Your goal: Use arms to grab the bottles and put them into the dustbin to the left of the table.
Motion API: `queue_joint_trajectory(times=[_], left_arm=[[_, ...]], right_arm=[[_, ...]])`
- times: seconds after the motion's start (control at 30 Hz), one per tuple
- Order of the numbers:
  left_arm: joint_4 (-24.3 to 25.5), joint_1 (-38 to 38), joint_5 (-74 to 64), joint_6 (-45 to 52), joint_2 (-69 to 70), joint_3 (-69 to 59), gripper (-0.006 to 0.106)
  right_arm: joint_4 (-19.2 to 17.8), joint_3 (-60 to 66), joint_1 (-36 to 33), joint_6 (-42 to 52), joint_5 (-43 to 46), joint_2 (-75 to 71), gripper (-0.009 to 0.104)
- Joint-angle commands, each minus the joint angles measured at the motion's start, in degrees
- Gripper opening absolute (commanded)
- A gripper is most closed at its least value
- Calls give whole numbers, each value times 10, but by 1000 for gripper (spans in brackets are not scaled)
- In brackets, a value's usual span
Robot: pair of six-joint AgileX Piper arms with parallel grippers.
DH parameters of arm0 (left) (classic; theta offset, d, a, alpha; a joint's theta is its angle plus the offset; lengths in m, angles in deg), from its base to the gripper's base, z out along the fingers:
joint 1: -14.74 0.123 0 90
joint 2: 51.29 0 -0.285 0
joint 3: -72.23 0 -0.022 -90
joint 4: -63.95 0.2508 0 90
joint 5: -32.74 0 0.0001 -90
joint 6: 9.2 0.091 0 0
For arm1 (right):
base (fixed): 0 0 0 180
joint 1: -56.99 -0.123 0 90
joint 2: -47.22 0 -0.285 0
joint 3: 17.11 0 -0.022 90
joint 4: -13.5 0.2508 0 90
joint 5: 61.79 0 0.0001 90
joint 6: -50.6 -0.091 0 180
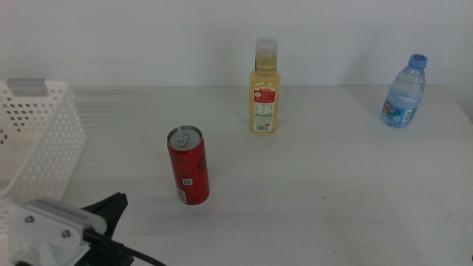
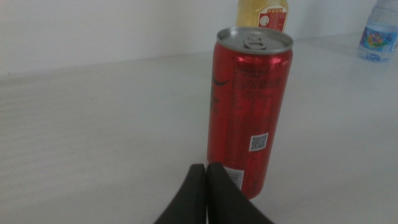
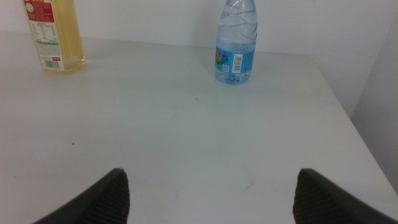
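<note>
Nothing is in the bin (image 1: 41, 129) yet, as far as I can see from here; the part of it that shows, at the left edge of the desk (image 1: 332, 192), holds no bottle. The can and both bottles stand upright on the desk. The can (image 1: 188, 165) is nearest to me, a little left of the middle. The juice bottle (image 1: 264, 87) stands behind it, toward the wall, and the water bottle (image 1: 405, 91) is far off at the right back corner, well apart from the other two.

The left gripper (image 2: 206, 194) sits low at the front left, near the bin, and it points at the can. Its jaws are pressed together, tip against tip, and they hold nothing. In its wrist view the can looks close in front of the tips, but whether they touch it I cannot tell. The right gripper (image 3: 211, 196) waits out of the middle view; its jaws are spread wide over bare desk, facing the water bottle, with the juice bottle off to one side.

So I judge the task is at its very start: no item grasped, three still to carry. The can seems the first target, and the left jaws must open before they can take it.
</note>
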Motion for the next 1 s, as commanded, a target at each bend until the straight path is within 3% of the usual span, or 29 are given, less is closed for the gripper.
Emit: queue_joint_trajectory(times=[0.0, 0.33, 0.53, 0.77, 0.87, 0.97], left_arm=[[-8, -2, 77, -10, -1, -9, -5], [-35, -2, 104, -25, -46, -8, -5], [17, -2, 104, -64, -52, -8, -5], [22, -2, 104, -72, -52, -6, -5], [46, -2, 104, -51, -52, 1, 7], [49, -2, 104, -43, -52, 1, 30]], right_arm=[[-3, -5, 3, 5, 40, -16, 70], [-3, -5, 3, 5, 40, -16, 70], [-3, -5, 3, 5, 40, -16, 70], [-3, -5, 3, 5, 40, -16, 70], [-3, -5, 3, 5, 40, -16, 70], [-3, -5, 3, 5, 40, -16, 70]])
